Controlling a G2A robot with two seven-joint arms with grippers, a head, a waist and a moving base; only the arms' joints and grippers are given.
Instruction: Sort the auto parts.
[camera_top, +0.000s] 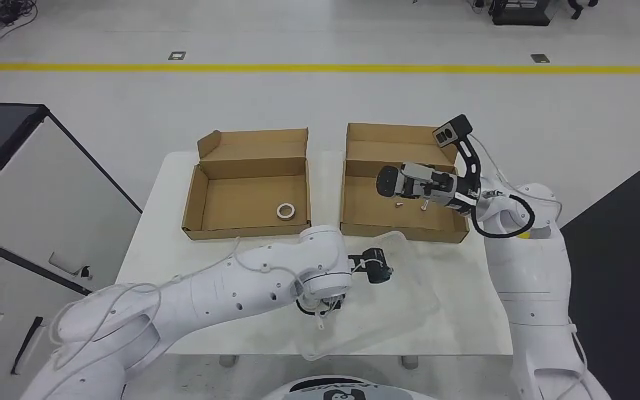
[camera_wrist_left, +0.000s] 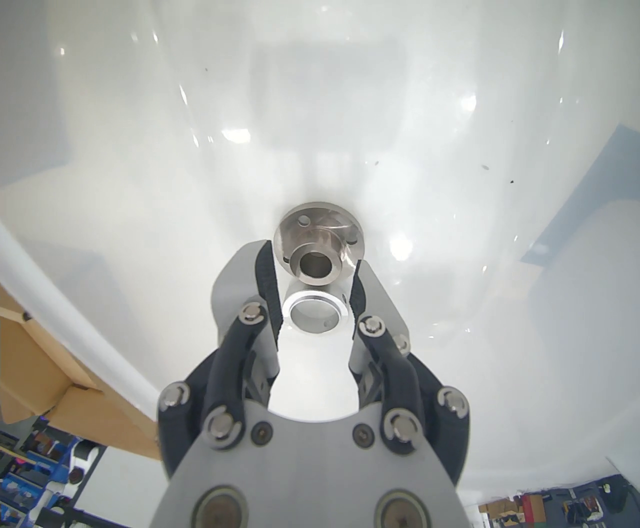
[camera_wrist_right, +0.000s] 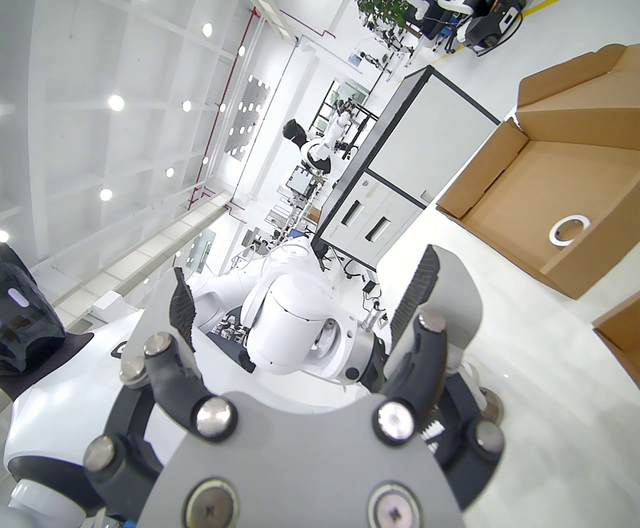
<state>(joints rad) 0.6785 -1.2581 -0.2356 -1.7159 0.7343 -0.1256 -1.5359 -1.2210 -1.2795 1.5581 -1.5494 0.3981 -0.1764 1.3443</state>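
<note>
A silver flanged hub (camera_wrist_left: 300, 235) lies on the glossy white tray (camera_wrist_left: 350, 125), with a bright aluminium collar (camera_wrist_left: 312, 310) just beside it. My left gripper (camera_wrist_left: 312, 270) is down at the tray (camera_top: 420, 300), its narrow-set fingers part open, with the hub and the collar between them. In the top view this gripper (camera_top: 376, 266) sits near the table's middle. My right gripper (camera_wrist_right: 305, 270) is open and holds nothing. It hovers over the right cardboard box (camera_top: 400, 225), shown in the top view as the right gripper (camera_top: 384, 182).
The left cardboard box (camera_top: 240, 205) holds a white ring (camera_top: 285, 210), the same white ring (camera_wrist_right: 569, 230) seen from the right wrist. Small parts (camera_top: 398, 203) lie in the right box. A cabinet (camera_top: 40, 200) stands left of the table.
</note>
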